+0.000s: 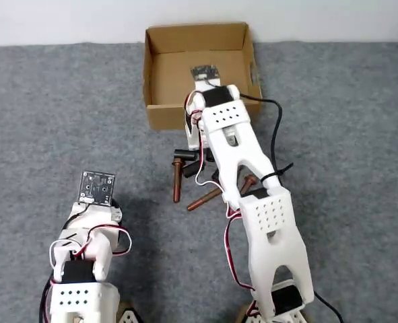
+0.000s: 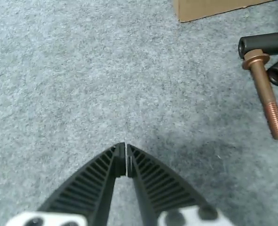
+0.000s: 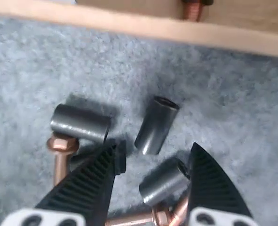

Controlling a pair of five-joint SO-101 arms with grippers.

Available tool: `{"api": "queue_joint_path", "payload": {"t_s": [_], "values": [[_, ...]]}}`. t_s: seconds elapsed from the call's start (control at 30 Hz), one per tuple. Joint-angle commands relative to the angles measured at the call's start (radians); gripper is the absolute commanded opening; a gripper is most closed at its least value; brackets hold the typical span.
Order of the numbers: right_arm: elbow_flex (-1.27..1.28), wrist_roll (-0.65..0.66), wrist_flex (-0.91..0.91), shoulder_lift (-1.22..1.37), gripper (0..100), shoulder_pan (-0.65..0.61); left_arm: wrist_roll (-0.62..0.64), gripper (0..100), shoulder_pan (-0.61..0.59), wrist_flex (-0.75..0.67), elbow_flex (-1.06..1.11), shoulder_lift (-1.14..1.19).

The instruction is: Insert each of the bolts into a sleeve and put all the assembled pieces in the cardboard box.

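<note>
Toward the table's (image 1: 347, 134) near edge, the left claw (image 2: 126, 157) is resting closed and empty. Mid-table, the right claw (image 3: 155, 149) is half open, empty, over sleeves (image 3: 156, 125) and bolts (image 1: 177, 178); it should be centring on one sleeve before closing. The cardboard box (image 1: 159, 116) is sitting by the far edge.

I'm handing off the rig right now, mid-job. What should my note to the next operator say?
Left tool: shut, empty, over bare carpet, off to the side of the parts.
Right tool: open, low over the pile in front of the cardboard box; one sleeve lies between its fingers, ungripped.
Parts: at least three loose sleeves and three bolts on the carpet, none visibly joined.
Done: one bolt end shows inside the box; I can't tell whether it is sleeved.
Left: sleeve those bolts and box them.
</note>
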Motion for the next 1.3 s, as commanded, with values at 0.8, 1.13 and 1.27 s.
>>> {"api": "queue_joint_path", "payload": {"t_s": [0.8, 1.13, 1.27], "values": [[-0.041, -0.081, 0.229, -0.216, 0.9, 0.013, -0.008, 1, -0.003, -0.029, -0.019, -0.009], [0.304, -0.149, 0.231, -0.616, 0.9, 0.027, -0.008, 1, -0.003, -0.029, -0.018, -0.009], [0.539, -0.19, 0.228, -0.834, 0.9, 0.082, -0.008, 1, -0.003, -0.026, -0.018, -0.009]]}}
